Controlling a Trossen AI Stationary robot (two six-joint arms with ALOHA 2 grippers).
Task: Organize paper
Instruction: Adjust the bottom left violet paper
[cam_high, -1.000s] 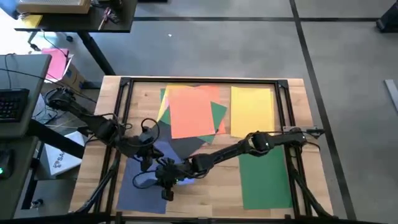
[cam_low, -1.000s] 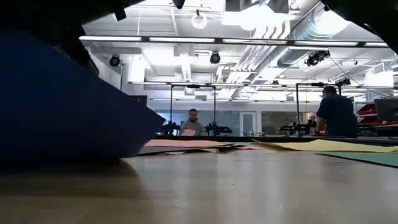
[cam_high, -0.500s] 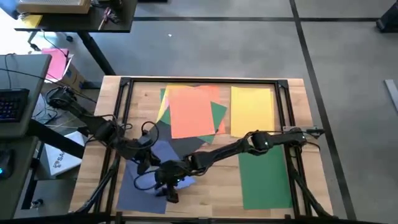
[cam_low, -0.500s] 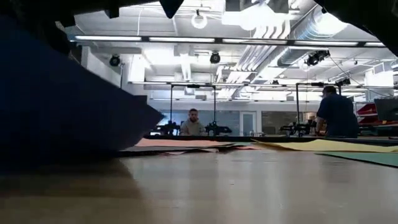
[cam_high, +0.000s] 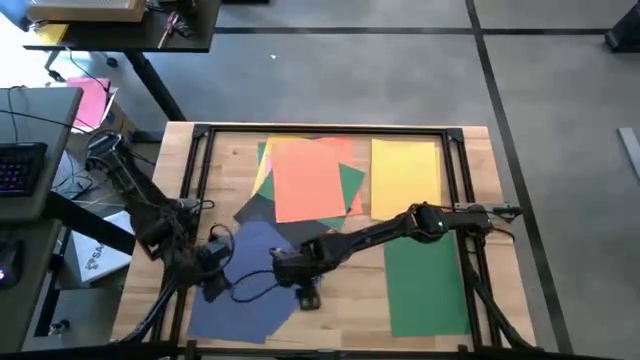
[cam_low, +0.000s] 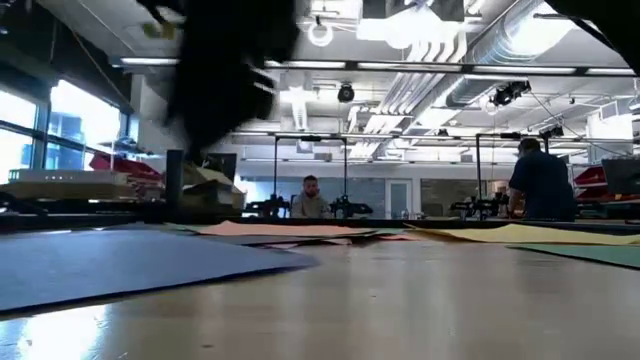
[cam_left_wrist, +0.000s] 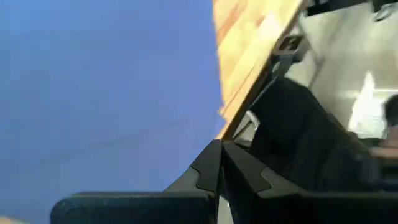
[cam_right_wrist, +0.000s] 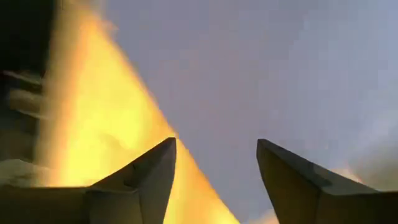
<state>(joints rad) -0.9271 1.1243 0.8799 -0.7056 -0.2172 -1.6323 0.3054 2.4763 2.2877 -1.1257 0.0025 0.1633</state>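
Note:
The blue sheet (cam_high: 255, 300) (cam_low: 130, 265) lies almost flat on the near left of the table. At the sheet's left part my left gripper (cam_high: 212, 285) (cam_left_wrist: 219, 163) is shut. My right gripper (cam_high: 305, 297) (cam_right_wrist: 214, 180) hangs open over the sheet's right edge, with nothing between its fingers. A dark grey sheet (cam_high: 300, 232) lies beyond the blue one, partly under an orange sheet (cam_high: 305, 180) that tops a small pile. A yellow sheet (cam_high: 405, 175) and a green sheet (cam_high: 425, 290) lie flat on the right. My left gripper holds nothing between its two fingertips, as far as the left wrist view shows. The fingers (cam_left_wrist: 199, 174) come from above, slanting toward the table's left edge. The sheet spreads away from them, lying on the wood.
Black rails (cam_high: 200, 160) frame the table top, and a cable loops near the left arm (cam_high: 235, 290). Bare wood (cam_high: 340, 310) shows between the blue and green sheets. A desk with a keyboard (cam_high: 20, 170) stands to the left. People (cam_low: 540, 180) are far off in the room.
The blue sheet, raised and bulging a second ago, has dropped and spread out flat on the table. My left gripper has gone toward the table's left edge and down. My right gripper has gone toward the table's right, off the sheet's middle to its right edge.

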